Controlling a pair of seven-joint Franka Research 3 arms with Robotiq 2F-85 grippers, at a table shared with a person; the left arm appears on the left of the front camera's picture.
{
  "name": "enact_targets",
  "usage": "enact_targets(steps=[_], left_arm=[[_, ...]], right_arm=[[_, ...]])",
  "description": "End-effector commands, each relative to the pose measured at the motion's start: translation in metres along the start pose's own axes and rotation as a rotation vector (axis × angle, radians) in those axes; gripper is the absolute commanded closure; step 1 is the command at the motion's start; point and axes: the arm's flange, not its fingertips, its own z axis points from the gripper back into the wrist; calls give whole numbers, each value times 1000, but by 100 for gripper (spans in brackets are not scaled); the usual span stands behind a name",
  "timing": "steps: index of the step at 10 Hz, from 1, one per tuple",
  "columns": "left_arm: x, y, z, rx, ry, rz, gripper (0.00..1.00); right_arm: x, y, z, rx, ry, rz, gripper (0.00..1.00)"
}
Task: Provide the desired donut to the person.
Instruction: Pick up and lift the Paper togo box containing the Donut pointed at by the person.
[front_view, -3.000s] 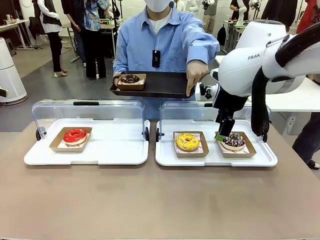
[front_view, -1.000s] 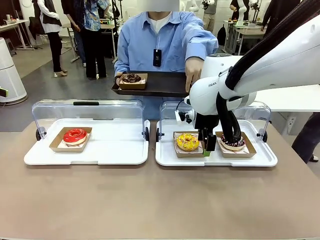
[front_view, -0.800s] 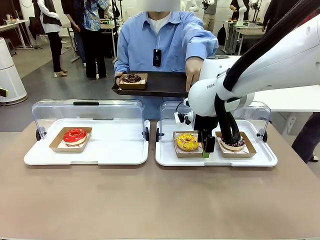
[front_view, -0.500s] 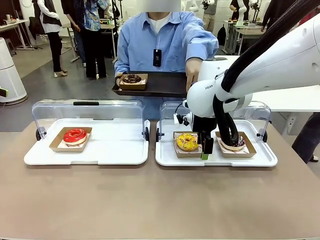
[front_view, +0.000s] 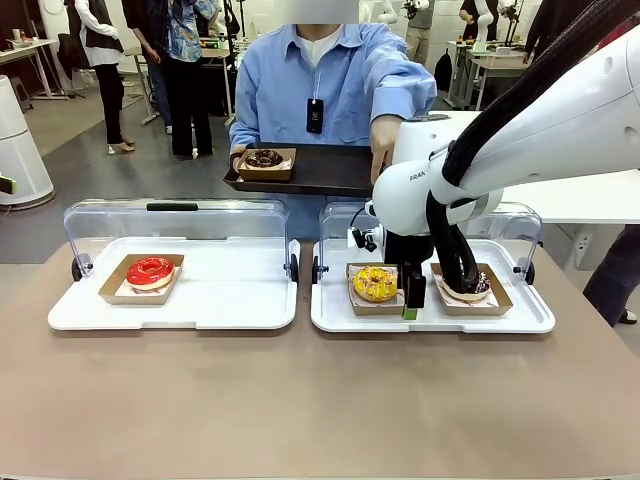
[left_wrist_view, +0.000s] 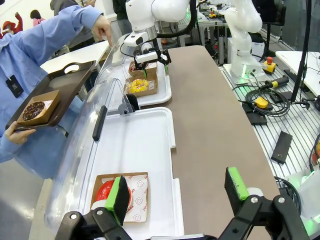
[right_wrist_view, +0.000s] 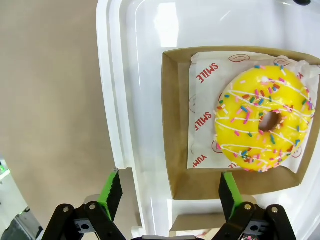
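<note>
Right end effector (front_view: 410, 300), wide open and empty, hangs at 4 o'clock of the yellow sprinkled donut (front_view: 375, 283) in its cardboard tray (right_wrist_view: 175, 150). Straddle the tray's wall squarely; grip cardboard only, clear of icing.

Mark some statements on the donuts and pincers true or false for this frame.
1. The right pincer is shut on the yellow donut. False: it is open, holding nothing.
2. The red donut lies in the left white tray. True.
3. The dark tray held by the person carries a chocolate donut. True.
4. The left pincer grips the red donut. False: it is open, apart from it.
</note>
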Motion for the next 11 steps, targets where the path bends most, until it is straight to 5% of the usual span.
enact_targets(steps=[1, 11], left_arm=[[1, -1, 2, -1, -2, -1, 0], [1, -1, 2, -1, -2, -1, 0]], right_arm=[[2, -7, 0, -4, 32, -22, 0], [-1, -15, -11, 40, 47, -52, 0]])
